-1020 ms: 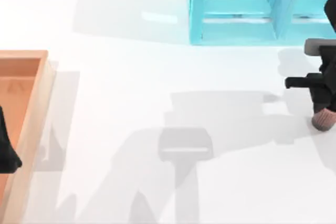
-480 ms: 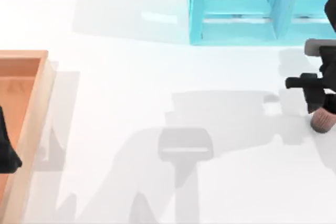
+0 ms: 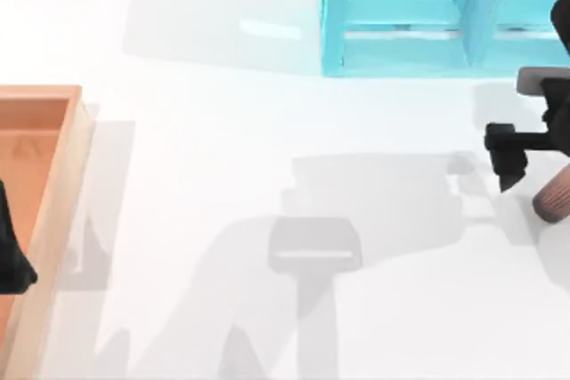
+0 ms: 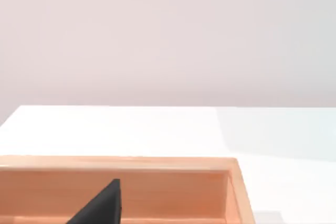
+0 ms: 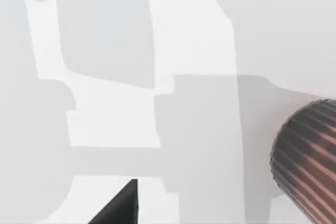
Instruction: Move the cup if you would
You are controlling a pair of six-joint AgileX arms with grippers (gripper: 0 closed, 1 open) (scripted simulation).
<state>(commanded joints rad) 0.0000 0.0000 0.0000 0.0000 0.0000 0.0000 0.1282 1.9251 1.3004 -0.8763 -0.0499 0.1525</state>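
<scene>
The cup (image 3: 554, 195) was coloured reddish-brown and ribbed. The tray (image 3: 55, 211) was seen in pale orange wood, the cabinet (image 3: 445, 15) in turquoise.

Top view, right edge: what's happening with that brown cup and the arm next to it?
The right gripper is at the table's right edge, just left of the small reddish-brown ribbed cup, with a gap between them. The cup looks tilted rather than upright, and its ribbed side shows in the right wrist view. It does not look held, though the frame edge hides part of the scene. The left gripper is parked over the light wooden tray at the left.
</scene>
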